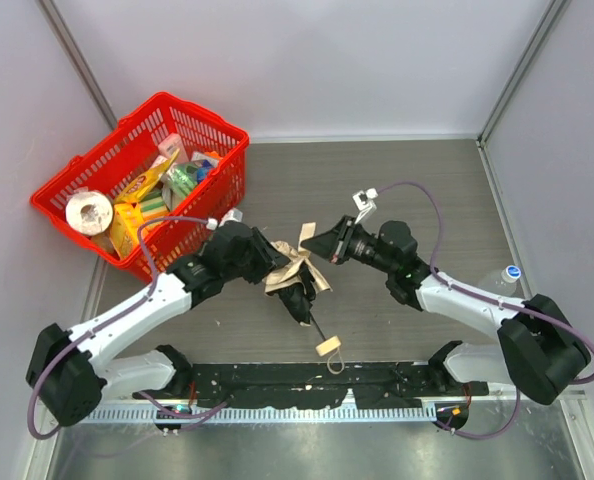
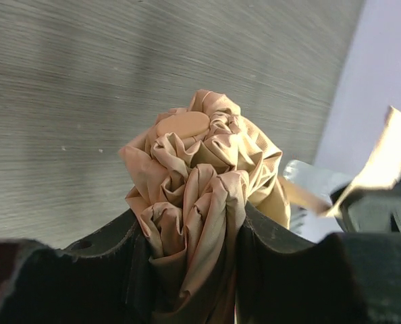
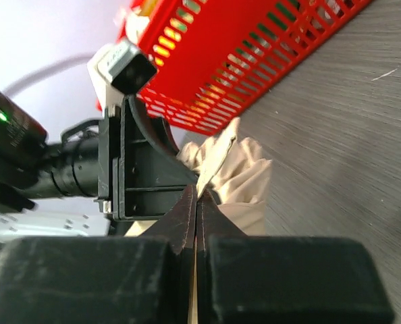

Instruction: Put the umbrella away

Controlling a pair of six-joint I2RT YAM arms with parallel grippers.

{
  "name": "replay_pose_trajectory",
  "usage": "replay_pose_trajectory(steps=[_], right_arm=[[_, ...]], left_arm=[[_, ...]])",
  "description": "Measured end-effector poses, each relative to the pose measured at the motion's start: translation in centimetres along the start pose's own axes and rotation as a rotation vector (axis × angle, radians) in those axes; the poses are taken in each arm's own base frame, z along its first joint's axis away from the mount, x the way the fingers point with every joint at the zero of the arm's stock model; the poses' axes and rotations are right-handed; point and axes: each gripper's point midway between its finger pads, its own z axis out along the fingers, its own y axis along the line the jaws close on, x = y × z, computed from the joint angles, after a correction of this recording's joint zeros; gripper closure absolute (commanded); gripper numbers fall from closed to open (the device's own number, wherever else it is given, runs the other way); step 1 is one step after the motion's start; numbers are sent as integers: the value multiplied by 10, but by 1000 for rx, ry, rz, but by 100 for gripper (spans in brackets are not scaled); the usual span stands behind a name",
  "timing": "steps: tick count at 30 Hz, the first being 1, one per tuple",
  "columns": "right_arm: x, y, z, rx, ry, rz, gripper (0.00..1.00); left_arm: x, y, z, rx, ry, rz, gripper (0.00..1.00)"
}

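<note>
The beige umbrella [image 1: 295, 272] lies folded mid-table, its black shaft running toward me to a small tan handle [image 1: 328, 346] with a cord loop. My left gripper [image 1: 275, 262] is shut on the bunched fabric; in the left wrist view the crumpled cloth [image 2: 200, 169] fills the gap between both fingers [image 2: 113, 270]. My right gripper [image 1: 314, 243] comes in from the right, its jaws pressed together on a thin tan flap [image 3: 214, 165] of the umbrella's fabric. The right wrist view shows the tips [image 3: 197, 202] meeting just in front of the left gripper's black body [image 3: 140, 175].
A red basket [image 1: 192, 112] stands at the back left, holding packets and a white roll [image 1: 87, 212]. A clear bottle with a blue cap [image 1: 510, 272] stands by the right wall. Walls close in the table on three sides.
</note>
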Motion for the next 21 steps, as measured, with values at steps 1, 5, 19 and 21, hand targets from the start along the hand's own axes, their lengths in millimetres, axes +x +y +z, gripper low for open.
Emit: replay_pose_trajectory(steps=[1, 5, 19, 21], right_arm=[[7, 2, 3, 13, 20, -44, 99], [31, -4, 11, 91, 79, -188, 99], [75, -14, -10, 214, 185, -545, 99], [93, -13, -8, 199, 226, -579, 99]], left_arm=[[0, 3, 4, -31, -8, 17, 100], [4, 14, 28, -186, -23, 80, 100], [18, 65, 90, -426, 27, -37, 100], [21, 74, 94, -463, 41, -51, 100]])
